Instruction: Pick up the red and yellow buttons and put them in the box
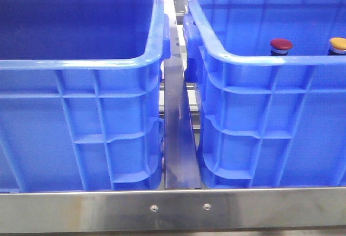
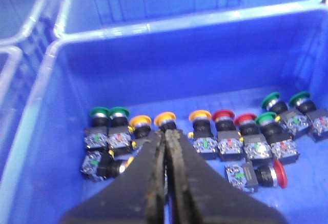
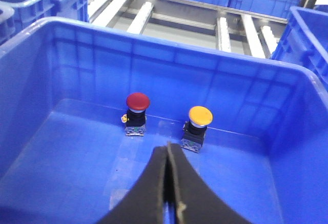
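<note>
The red button [image 1: 281,44] and the yellow button [image 1: 338,44] stand upright side by side inside the right blue box [image 1: 254,60], near its far wall. In the right wrist view, the red button [image 3: 137,101] and yellow button [image 3: 200,115] sit just beyond my right gripper [image 3: 168,147], which is shut and empty above the box floor [image 3: 66,172]. My left gripper [image 2: 165,133] is shut with nothing between its fingers. It hangs over another blue crate [image 2: 179,65], tips just in front of a yellow-capped button [image 2: 165,117]. Neither gripper shows in the front view.
The left wrist's crate holds several green, yellow and red buttons in a row, two lying on their sides [image 2: 256,174]. A second blue crate [image 1: 81,63] stands left, a metal rail [image 1: 178,139] between the two. More crates and conveyor rollers [image 3: 220,26] lie beyond.
</note>
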